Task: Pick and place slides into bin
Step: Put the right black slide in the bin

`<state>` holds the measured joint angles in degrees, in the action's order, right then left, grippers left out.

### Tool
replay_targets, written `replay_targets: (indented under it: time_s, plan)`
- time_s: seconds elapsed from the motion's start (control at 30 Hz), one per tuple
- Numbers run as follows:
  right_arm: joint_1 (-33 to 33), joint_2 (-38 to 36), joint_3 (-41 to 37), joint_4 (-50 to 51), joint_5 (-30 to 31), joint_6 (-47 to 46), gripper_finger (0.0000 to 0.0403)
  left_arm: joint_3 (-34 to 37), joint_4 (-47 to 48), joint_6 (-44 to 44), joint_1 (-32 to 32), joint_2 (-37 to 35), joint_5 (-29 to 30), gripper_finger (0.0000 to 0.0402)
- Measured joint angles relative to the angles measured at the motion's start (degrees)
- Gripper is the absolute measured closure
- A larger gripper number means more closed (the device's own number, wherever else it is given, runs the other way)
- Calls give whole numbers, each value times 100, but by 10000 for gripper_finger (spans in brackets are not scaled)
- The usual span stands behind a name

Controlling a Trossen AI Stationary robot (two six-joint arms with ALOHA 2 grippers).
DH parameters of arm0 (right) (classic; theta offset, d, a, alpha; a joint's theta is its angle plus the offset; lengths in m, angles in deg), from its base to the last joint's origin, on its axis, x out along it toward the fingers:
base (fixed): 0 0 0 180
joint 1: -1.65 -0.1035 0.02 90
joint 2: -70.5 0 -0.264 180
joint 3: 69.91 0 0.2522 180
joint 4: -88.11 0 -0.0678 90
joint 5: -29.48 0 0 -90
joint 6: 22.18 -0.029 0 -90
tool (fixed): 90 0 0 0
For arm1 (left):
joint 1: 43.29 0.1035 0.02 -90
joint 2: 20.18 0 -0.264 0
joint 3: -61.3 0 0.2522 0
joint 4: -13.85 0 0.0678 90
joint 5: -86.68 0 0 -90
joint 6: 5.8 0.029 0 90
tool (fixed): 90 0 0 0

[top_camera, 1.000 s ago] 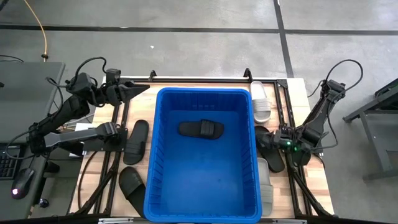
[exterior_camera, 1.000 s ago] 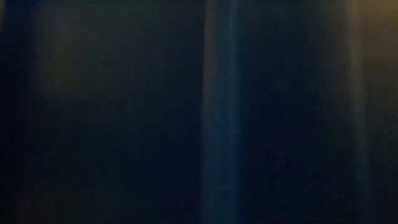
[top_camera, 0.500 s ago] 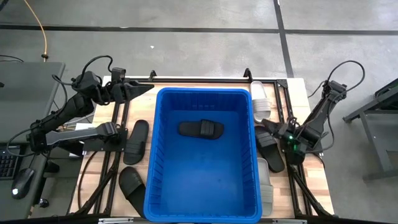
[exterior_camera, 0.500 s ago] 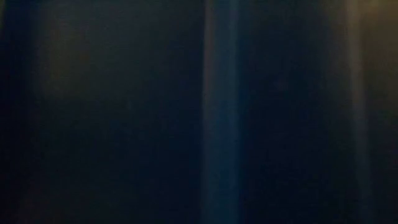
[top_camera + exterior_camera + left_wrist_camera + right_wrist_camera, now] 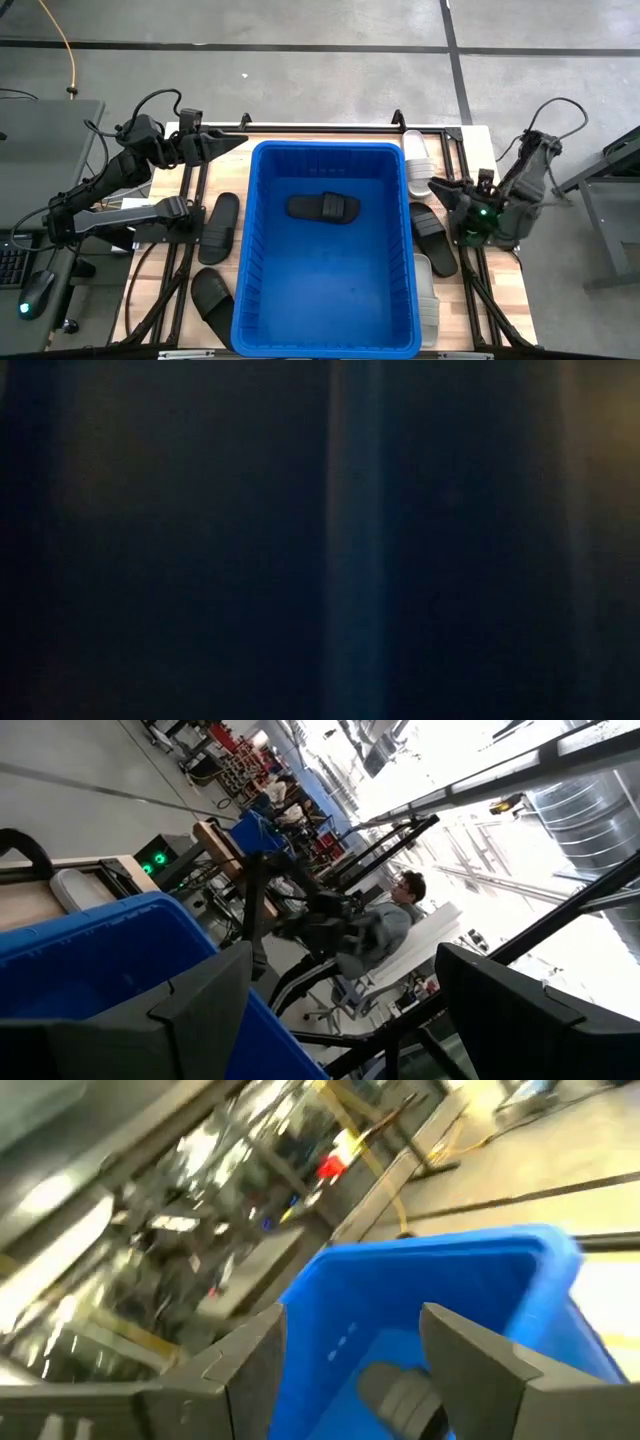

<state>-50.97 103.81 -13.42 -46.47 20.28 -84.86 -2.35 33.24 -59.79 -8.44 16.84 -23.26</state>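
Now my right claw has lifted off the black slide on the worktop beside the bin, fingers parted, holding nothing — that grab missed. My left claw waits open at the bin's far corner.

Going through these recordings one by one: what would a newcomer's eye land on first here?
The big blue bin fills the middle of the table, with one black slide lying inside near its far end. More slides flank it: two black ones on its left, and black and white ones on its right. The right gripper hangs empty and open above the slides on the right, while the left gripper waits open at the table's far left corner.
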Motion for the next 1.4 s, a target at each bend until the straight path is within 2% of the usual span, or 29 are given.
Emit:
replay_targets:
  time_s: [0.13,0.23,0.33,0.4,0.63,0.67,0.73,0.87,0.93,1.1,1.13,1.17,1.27,1.37,1.4]
  plan:
    - [12,342,697,328,-1071,872,182,0,8,17,0,39,1,98]
    - [-14,520,1119,1004,-1406,534,182,0,15,17,0,44,0,98]
    - [-28,496,1461,2277,-1298,-1226,183,0,13,-15,0,39,2,98]
    - [-26,482,1612,2572,-1139,-1783,182,0,13,-27,1,55,2,98]
    - [-26,451,1939,2187,66,-832,182,0,26,-15,0,67,13,98]
    - [-26,384,2068,2399,-48,-816,182,0,26,-1,1,81,15,98]
    - [7,197,2305,2914,-668,-1031,183,0,31,-8,0,102,15,98]
    - [108,-17,2355,3174,-528,-1196,183,0,45,15,1,108,17,98]
    - [175,-156,2365,3540,-999,-1501,182,0,45,61,0,142,17,98]
    - [429,-518,2391,5819,-2217,-3888,182,0,49,105,0,237,80,98]
    - [495,-602,2366,5882,-2610,-4196,182,0,44,108,0,272,119,98]
    - [561,-739,2329,5787,-2869,-4083,182,0,43,108,1,303,140,98]
    - [611,-1015,2249,5807,-3183,-4142,182,0,46,105,0,423,166,98]
    - [646,-1117,2115,5813,-4215,-4416,183,-3,17,19,0,519,196,98]
    - [649,-1140,2067,5838,-4386,-4530,182,-4,24,-26,0,531,205,98]
